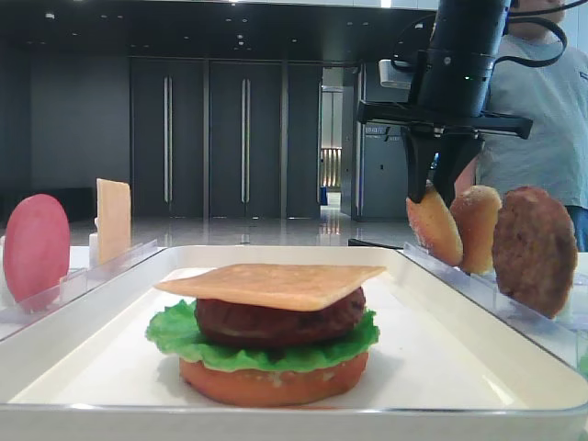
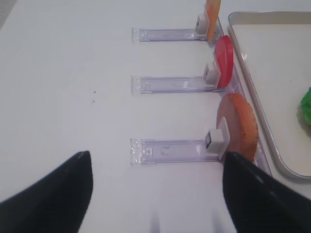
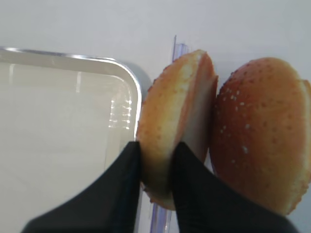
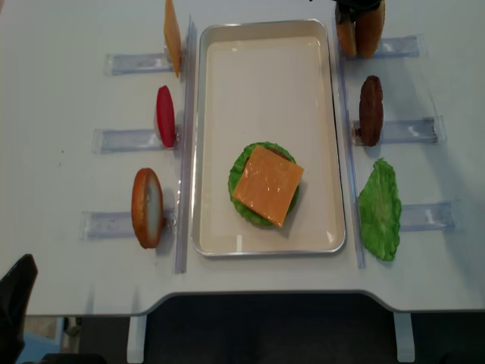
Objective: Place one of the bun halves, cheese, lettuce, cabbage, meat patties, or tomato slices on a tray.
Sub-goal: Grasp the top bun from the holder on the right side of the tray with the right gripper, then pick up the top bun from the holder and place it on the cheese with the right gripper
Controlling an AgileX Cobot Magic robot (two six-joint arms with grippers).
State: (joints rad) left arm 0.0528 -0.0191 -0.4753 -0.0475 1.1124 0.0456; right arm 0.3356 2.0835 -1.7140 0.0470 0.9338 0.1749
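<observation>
Risk sits mostly in how narrow the hold is. The right gripper has its two black fingers pinched on the upper edge of one bun half, which stands on its edge in a clear rack just outside the tray. Only the rim of the bun is between the fingers; most of its body sticks out beyond the fingertips. My guess is that a quick lift or a swing toward the tray could let the bun pivot or slip out and drop onto the desk.

Just beside the held bun, on the side away from the tray, a second bun half leans against it, touching or nearly so. Pulling the first one up could drag or topple its neighbour out of the rack.

Well beyond the gripper, toward the near end of the tray, a stack already stands: cheese on a patty on lettuce over a reddish bottom layer. The cheese slice overhangs and sits tilted, so a bun set down off-centre, or released from too high, may slide off or shift the slice.

The left gripper is wide apart and holds nothing, hovering over bare desk beside the other racks.
</observation>
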